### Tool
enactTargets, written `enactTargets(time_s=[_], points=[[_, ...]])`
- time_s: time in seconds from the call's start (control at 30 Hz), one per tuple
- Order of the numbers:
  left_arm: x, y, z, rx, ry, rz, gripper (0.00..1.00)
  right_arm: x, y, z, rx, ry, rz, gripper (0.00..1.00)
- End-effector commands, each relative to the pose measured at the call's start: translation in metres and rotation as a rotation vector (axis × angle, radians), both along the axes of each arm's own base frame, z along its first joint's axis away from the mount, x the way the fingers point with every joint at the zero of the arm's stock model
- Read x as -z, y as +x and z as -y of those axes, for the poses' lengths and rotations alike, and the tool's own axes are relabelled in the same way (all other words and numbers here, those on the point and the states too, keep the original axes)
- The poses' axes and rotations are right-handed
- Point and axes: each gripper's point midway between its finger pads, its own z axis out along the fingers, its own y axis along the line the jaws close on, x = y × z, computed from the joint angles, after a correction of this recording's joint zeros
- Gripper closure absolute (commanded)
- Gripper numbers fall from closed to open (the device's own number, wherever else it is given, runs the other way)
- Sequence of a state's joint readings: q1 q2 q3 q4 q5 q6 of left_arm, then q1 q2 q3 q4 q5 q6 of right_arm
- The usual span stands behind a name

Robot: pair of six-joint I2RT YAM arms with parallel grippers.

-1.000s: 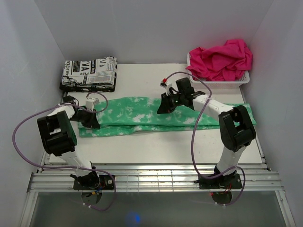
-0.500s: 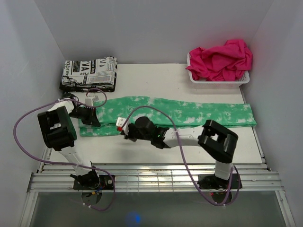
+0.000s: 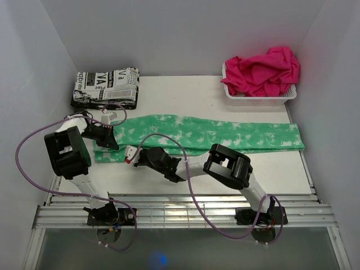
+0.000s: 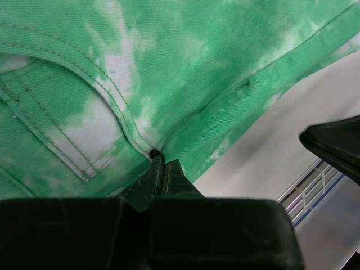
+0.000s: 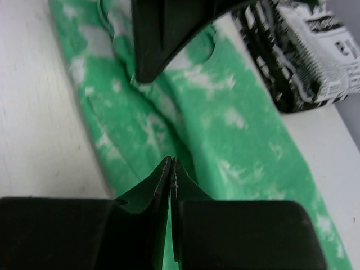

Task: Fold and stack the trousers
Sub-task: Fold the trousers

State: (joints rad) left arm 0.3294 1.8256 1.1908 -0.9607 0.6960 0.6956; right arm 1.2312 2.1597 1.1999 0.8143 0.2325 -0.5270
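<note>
The mint-green tie-dye trousers [image 3: 225, 135] lie flat in a long band across the table, waist end at the left. My left gripper [image 3: 107, 136] is shut, and its tips pinch the waist end beside a pocket rivet [image 4: 163, 166]. Green cloth is held between the jaws. My right gripper [image 3: 138, 160] is shut and empty, low over the trousers' near edge just right of the left gripper. In the right wrist view its tips [image 5: 170, 163] hover above the green cloth [image 5: 242, 146], with the left gripper's black fingers [image 5: 169, 28] ahead. The pocket stitching [image 4: 84, 140] fills the left wrist view.
A folded black-and-white newsprint cloth [image 3: 107, 87] lies at the back left, also in the right wrist view [image 5: 315, 50]. A white basket [image 3: 287, 94] holding hot-pink cloth [image 3: 261, 70] stands at the back right. White walls enclose the table. A metal rail runs along the near edge.
My right arm has swung from the middle of the trousers down and left to their near edge beside the left gripper. The left gripper has barely shifted at the waist end.
</note>
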Motion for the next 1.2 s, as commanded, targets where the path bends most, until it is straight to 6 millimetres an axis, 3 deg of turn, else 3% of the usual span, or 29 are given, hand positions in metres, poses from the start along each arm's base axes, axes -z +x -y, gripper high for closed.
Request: enactTargets(time_s=[0.0, 0.13, 0.43, 0.63, 1.0, 1.17], points=[[-0.015, 0.005, 0.007, 0.016, -0.038, 0.031, 1.0, -0.047, 0.005, -0.022, 0.016, 0.178, 0.042, 0.92], [-0.02, 0.007, 0.006, 0.018, -0.026, 0.044, 1.0, -0.031, 0.004, -0.04, 0.0, 0.161, -0.018, 0.92], [-0.046, 0.015, 0.004, 0.022, -0.015, 0.088, 1.0, 0.02, 0.008, -0.057, 0.03, 0.089, -0.178, 0.92], [-0.062, 0.015, 0.002, 0.033, -0.011, 0.095, 1.0, 0.034, 0.018, -0.06, 0.073, 0.059, -0.203, 0.92], [-0.077, -0.027, 0.007, 0.083, 0.036, 0.067, 1.0, 0.037, 0.031, -0.056, 0.115, 0.057, -0.199, 0.92], [-0.067, -0.05, 0.012, 0.089, 0.033, 0.009, 1.0, 0.043, 0.036, -0.052, 0.132, 0.043, -0.191, 0.92]])
